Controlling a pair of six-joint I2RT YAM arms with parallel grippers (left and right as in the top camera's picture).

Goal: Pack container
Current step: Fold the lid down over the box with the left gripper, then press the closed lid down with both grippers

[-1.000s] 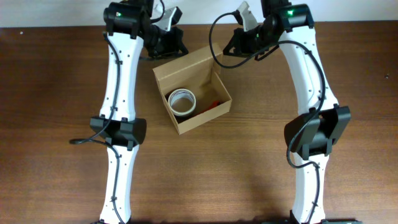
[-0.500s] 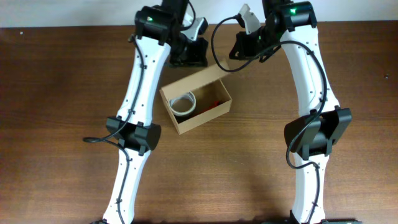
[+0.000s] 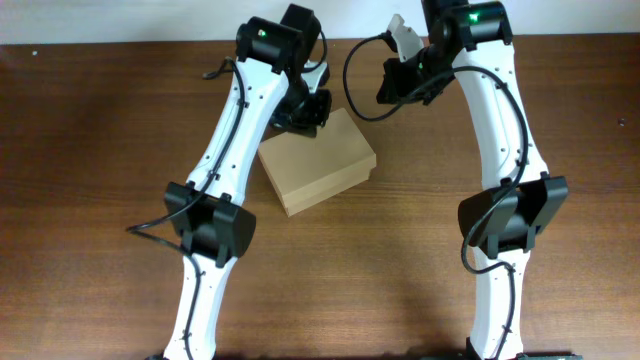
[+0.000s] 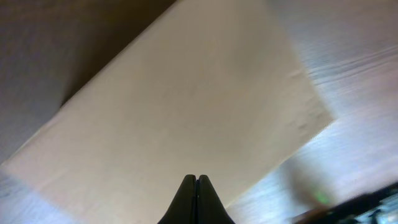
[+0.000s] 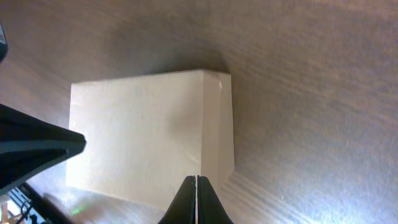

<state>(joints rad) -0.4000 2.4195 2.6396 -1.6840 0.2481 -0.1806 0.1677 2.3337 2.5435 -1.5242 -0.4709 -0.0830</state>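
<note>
The container (image 3: 318, 163) is a plain tan cardboard box on the brown table, with its lid down flat over the top; its contents are hidden. My left gripper (image 3: 305, 113) is shut and empty, over the box's back edge. In the left wrist view the lid (image 4: 180, 112) fills the frame under the shut fingertips (image 4: 197, 180). My right gripper (image 3: 392, 88) is shut and empty, above and behind the box's right corner. The right wrist view shows the closed box (image 5: 149, 134) below its fingertips (image 5: 196, 180).
The brown wooden table (image 3: 100, 150) extends on all sides of the box. A pale wall strip (image 3: 90, 20) runs along the back edge. Both arm bases stand at the front edge.
The box lid has come down from open to shut, hiding the tape roll and red item inside. My left gripper moved right and forward over the box's back edge. The right arm barely moved.
</note>
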